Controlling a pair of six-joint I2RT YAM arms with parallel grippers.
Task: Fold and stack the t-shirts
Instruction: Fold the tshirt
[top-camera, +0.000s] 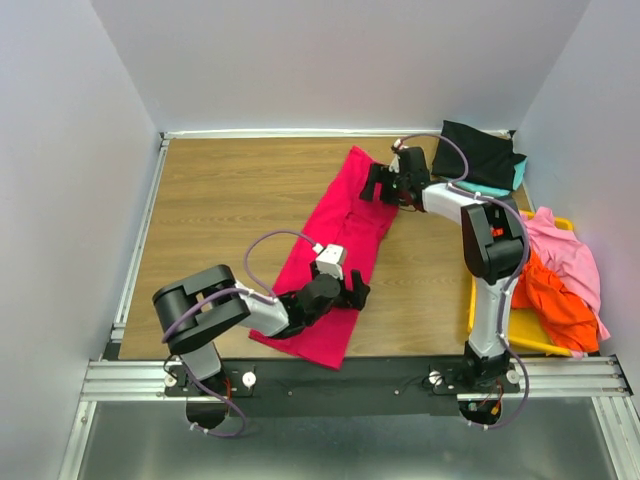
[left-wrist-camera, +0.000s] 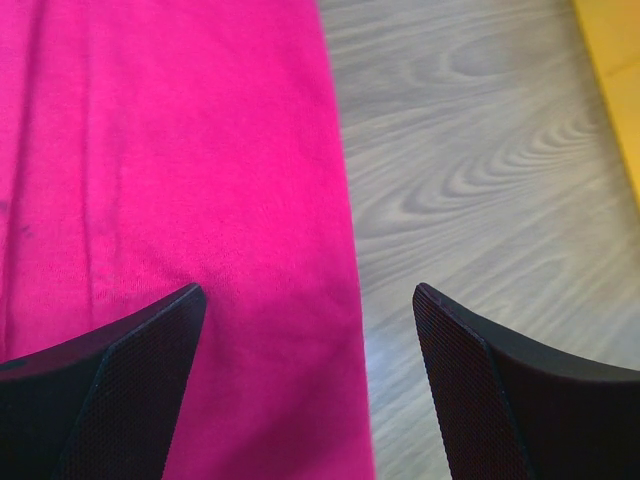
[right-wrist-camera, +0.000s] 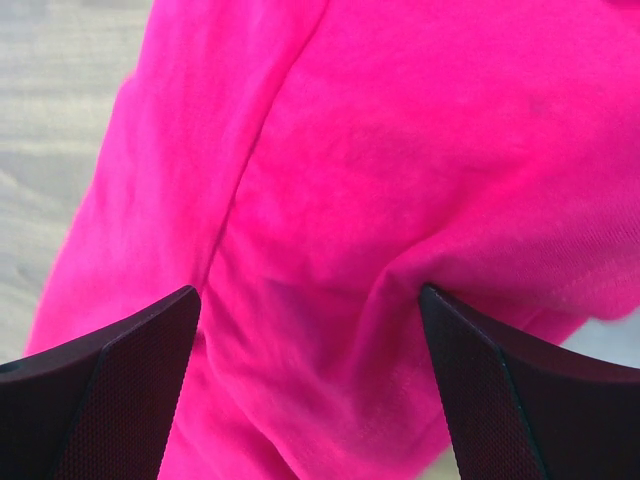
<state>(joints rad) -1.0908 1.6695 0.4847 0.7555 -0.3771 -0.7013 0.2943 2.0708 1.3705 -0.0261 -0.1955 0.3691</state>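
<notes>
Nearest the lens, the two dark fingers (left-wrist-camera: 110, 390) of the left pincer (top-camera: 352, 290) are seen spread apart, with nothing held between them. Under its left finger the crimson-red t-shirt (top-camera: 340, 235) is spread. Under its right finger the bare wooden table (top-camera: 220, 200) is seen, so the shirt's straight right edge runs through the gap.

The shirt is laid out as a long, narrow strip. It is stretched from beneath the left arm, behind that pincer, away to the right pincer (top-camera: 380, 183) at its far end.

The right pincer is likewise held open. Its fingers (right-wrist-camera: 110, 390) are set wide above a rumpled fold of the same red cloth; whether the cloth is touched by the tips cannot be told.

Just beyond the right pincer, to its right, a black t-shirt (top-camera: 480, 150) is laid folded, and a teal t-shirt (top-camera: 519, 176) is seen at its right edge.

Well to the right of both pincers, beside the right arm, a yellow bin (top-camera: 515, 325) is set on the table. A pink t-shirt (top-camera: 570, 255) and an orange t-shirt (top-camera: 550, 300) are heaped in it unfolded, the pink one draped over the rim.
</notes>
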